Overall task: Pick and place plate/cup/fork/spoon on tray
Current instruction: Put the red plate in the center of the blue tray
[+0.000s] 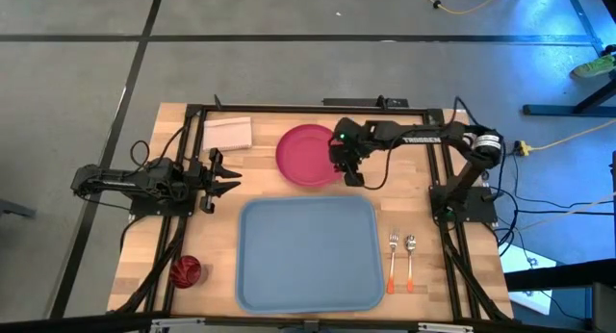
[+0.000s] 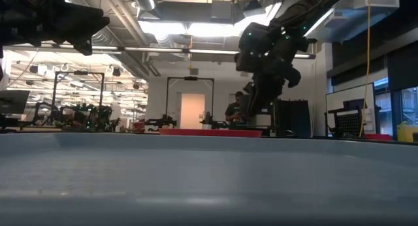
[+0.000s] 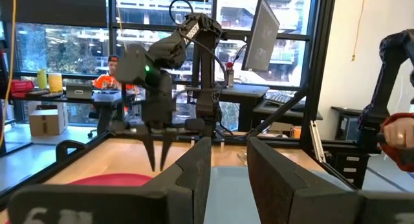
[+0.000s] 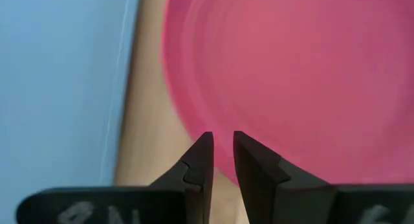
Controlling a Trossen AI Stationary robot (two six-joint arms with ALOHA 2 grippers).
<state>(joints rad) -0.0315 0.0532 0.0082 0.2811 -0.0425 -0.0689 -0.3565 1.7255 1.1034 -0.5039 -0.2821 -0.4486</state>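
While the tray (image 1: 308, 256) lies bare, the right gripper (image 1: 350, 171) hangs over the plate's (image 1: 306, 155) near-right edge, fingers narrowed to a slim gap with nothing in them

Since a flat plate offers only its rim to pinch, the fingertips (image 4: 206, 146) point down at the rim on the side facing the tray, probably lining up a grasp. That plate sits on the wood just behind the tray. Fork (image 1: 393, 260) and spoon (image 1: 410, 260) lie side by side to the tray's right, the cup (image 1: 185, 270) off its front-left corner. The left gripper (image 1: 229, 175) waits left of the plate, fingers apart, empty
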